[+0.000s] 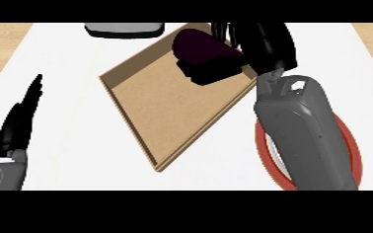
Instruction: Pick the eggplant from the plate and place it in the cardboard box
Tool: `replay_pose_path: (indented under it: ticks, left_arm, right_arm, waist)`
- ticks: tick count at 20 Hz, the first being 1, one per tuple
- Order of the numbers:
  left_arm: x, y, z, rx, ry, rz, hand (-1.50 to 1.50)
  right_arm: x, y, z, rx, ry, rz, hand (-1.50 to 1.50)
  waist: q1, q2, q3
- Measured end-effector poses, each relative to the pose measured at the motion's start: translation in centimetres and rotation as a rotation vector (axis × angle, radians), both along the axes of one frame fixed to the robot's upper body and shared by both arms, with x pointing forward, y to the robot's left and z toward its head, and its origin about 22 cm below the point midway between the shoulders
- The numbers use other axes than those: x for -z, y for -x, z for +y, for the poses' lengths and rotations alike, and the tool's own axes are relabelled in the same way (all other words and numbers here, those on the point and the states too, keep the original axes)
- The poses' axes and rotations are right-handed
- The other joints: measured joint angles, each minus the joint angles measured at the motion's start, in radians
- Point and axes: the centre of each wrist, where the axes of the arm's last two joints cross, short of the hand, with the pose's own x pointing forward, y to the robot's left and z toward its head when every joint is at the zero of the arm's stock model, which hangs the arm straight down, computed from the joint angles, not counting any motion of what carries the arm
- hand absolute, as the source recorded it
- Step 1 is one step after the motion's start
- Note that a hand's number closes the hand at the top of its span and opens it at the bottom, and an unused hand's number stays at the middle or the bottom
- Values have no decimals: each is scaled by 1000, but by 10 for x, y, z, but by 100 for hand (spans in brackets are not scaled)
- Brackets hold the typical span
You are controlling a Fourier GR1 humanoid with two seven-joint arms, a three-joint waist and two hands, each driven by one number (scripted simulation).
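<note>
A dark purple eggplant (200, 47) hangs over the far corner of the shallow cardboard box (157, 103), with my right hand's black fingers under it. My right hand (258, 42) is curled round the eggplant's right end, fingers reaching over the box's far right edge. Under my right forearm lies the red-rimmed plate (353, 148), mostly hidden, with nothing visible on it. At the left edge my left hand (20, 118) rests open, fingers pointing up.
A grey and white object (124, 29) sits at the far edge of the white counter, just beyond the box. Wooden surface shows at the top corners.
</note>
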Motion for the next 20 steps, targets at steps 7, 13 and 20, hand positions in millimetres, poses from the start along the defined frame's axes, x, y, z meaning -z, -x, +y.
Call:
replay_pose_path:
  ticks: [7,13,20]
  left_arm:
    - [0,-1,-4,20,0,-8,0]
    - [-3,-8,-11,41,2,-14,0]
    - [-4,-11,-13,64,3,-16,0]
  right_arm:
    - [12,-43,47,13,-65,85,150]
    - [30,-74,72,45,-51,127,150]
    - [60,-97,67,144,-82,232,-150]
  waist:
    - [16,4,0]
    - [34,9,0]
    - [54,17,0]
